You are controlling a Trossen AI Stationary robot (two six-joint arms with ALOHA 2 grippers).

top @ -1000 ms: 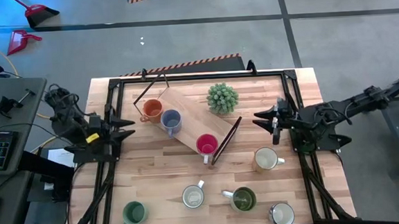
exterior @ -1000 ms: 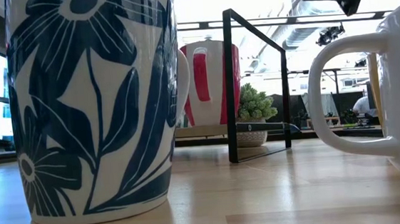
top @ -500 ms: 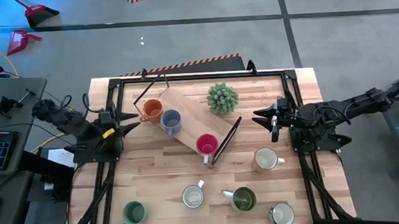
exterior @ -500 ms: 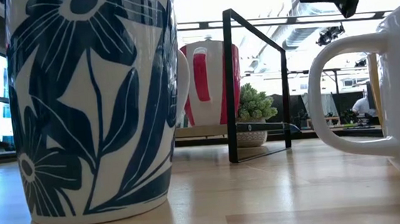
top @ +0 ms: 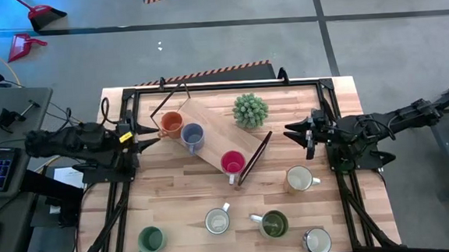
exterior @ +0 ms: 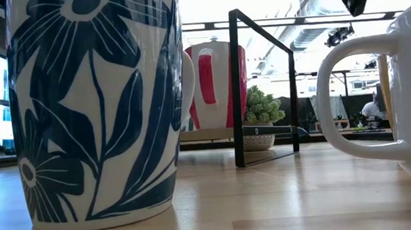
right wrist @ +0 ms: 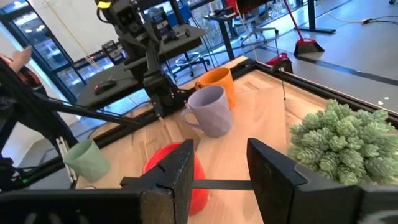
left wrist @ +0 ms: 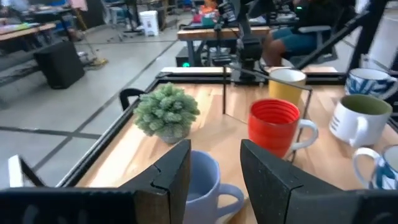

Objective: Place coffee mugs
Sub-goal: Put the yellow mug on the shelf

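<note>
the mugs are glazed ceramic: stiff, slick, fairly heavy for their size and breakable, so i judge a pinch across the rim wall, one finger inside, safer than the thin handles. set them down softly; a knock against another mug could chip it.

three mugs sit on the tilted wooden rack (top: 210, 138) in the middle of the surface (top: 174, 199): the orange mug (top: 171, 124), the blue-grey mug (top: 192, 136) just beside it, and the red mug (top: 232, 163) farther down by the rack's black end frame. five more stand loose on the surface nearer the front: the green mug (top: 150, 240) at the left, a white mug with blue flowers (top: 217, 220), the olive mug (top: 273, 224), a cream mug (top: 298, 178) on the right, and another white mug (top: 317, 241) at the front right edge. all stand upright, mouths up. the plant (top: 250, 109) sits behind the rack.

the left gripper (top: 141, 141) hangs at the left edge, just beside the orange mug; its jaws are parted with nothing between them, as the left wrist view shows. the right gripper (top: 293, 131) hovers at the right side, near the rack's end and above the cream mug, jaws likewise parted and holding nothing.

i reckon the loose five remain to be placed, and the cream mug is nearest the right gripper.
</note>
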